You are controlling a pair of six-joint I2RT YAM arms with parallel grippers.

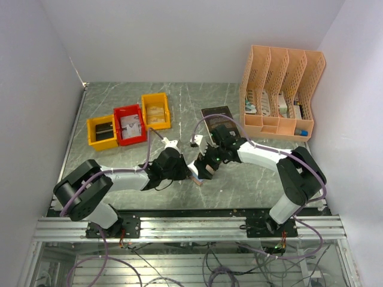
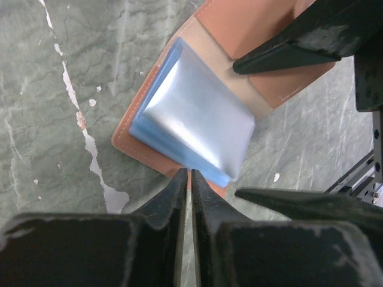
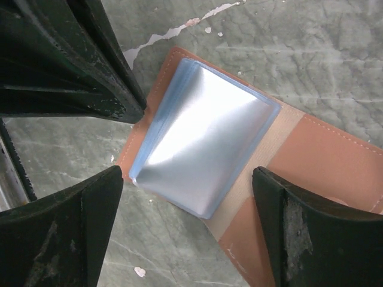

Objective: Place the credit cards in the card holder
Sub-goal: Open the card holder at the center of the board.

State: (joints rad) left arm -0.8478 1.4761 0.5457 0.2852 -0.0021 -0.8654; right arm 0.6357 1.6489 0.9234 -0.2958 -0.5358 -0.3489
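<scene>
While the right claw [image 3: 188, 173] stands spread over the open card holder [image 3: 335, 161], the left claw [image 2: 188, 173], pressed nearly together, should pin its edge so the sleeves [image 3: 203, 137] lie flat.

The card holder [image 3: 323, 155] is matt tan leather with glossy plastic sleeves [image 3: 203, 143]

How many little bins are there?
3, side by side at the back left: the left yellow bin, the red bin in the middle, the right yellow bin farthest back. None look hidden.
</scene>
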